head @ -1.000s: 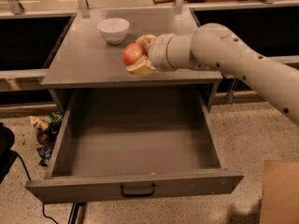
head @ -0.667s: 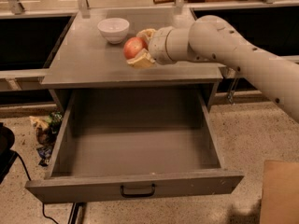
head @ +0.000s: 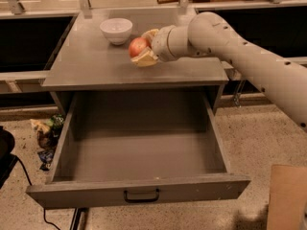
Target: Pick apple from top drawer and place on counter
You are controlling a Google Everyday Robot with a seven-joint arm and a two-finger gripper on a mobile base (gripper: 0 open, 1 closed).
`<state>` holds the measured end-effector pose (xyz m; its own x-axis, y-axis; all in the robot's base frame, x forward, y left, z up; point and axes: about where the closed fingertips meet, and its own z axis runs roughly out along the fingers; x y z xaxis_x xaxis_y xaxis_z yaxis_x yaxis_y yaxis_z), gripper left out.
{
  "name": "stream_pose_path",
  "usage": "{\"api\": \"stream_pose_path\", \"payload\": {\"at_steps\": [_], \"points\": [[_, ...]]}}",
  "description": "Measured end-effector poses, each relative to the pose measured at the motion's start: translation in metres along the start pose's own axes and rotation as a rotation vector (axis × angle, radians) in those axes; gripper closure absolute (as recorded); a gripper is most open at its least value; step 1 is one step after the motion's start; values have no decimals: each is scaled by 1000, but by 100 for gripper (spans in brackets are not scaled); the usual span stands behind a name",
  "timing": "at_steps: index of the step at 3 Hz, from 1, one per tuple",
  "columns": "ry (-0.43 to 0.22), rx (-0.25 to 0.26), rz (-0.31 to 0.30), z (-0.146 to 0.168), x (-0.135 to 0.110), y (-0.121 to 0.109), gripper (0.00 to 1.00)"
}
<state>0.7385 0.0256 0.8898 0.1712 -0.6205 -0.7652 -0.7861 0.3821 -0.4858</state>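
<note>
Gripper (head: 144,47): fingers clamped on the apple (head: 137,46), over back-middle of the counter (head: 91,68)
Apple: in gripper, near white bowl (head: 116,30)
Top drawer (head: 139,189): pulled out under counter front

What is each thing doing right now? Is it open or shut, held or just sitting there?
gripper: shut on the apple, over the counter.
apple: held in the gripper, out of the drawer.
top drawer: pulled open, nothing inside.
white bowl: upright on the counter.
</note>
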Motion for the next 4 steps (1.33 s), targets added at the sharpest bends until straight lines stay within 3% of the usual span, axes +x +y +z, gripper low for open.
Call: {"api": "stream_pose_path", "payload": {"at_steps": [2,4], "points": [[29,19,61,20,24,-24,57],[33,24,72,22,27,-31,11]]}}
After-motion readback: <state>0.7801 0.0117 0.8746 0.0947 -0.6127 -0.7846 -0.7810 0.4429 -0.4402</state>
